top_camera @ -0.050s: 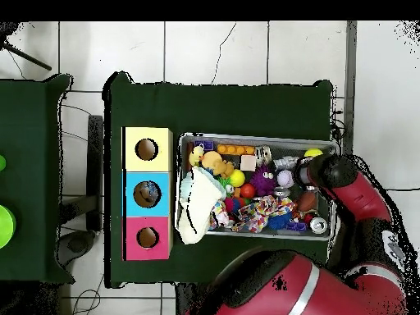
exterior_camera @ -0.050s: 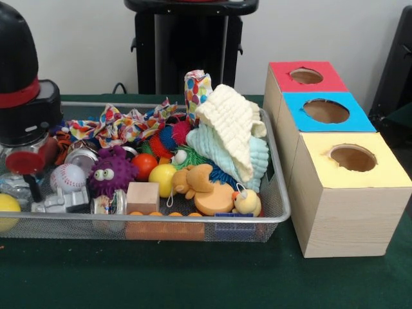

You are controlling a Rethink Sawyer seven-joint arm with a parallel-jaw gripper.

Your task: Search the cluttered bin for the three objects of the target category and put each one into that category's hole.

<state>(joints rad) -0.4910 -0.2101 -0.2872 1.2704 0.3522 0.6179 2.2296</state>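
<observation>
Reaching into bin: the red and black arm (exterior_camera @ -0.050s: 22, 84) comes down at the upper left of the front view, over the left end of the wire bin (exterior_camera @ -0.050s: 193, 222).
Gripper: its tip (exterior_camera @ -0.050s: 29, 168) seems to sit low among the clutter by a red cap; whether the jaws are open or shut I cannot tell.
Left of bin: a white baseball (exterior_camera @ -0.050s: 67, 177), a purple googly-eyed fuzzy ball (exterior_camera @ -0.050s: 111, 172), and a yellow ball (exterior_camera @ -0.050s: 8, 209) at the frame's left edge.
Middle of bin: a wooden cube (exterior_camera @ -0.050s: 143, 197), a patterned cloth (exterior_camera @ -0.050s: 122, 125), an orange teddy bear (exterior_camera @ -0.050s: 192, 180).
Right of bin: a cream knitted cloth (exterior_camera @ -0.050s: 233, 132) draped over a pale blue one (exterior_camera @ -0.050s: 257, 158), a small yellow duck (exterior_camera @ -0.050s: 247, 203).
Right of frame: three boxes with round holes, topped yellow (exterior_camera @ -0.050s: 353, 159), blue (exterior_camera @ -0.050s: 327, 111) and red (exterior_camera @ -0.050s: 306, 76), front to back.
Overhead: the arm (top_camera @ -0.050s: 349, 184) enters at the lower right; the boxes (top_camera @ -0.050s: 147, 194) stand left of the bin (top_camera @ -0.050s: 258, 184).
</observation>
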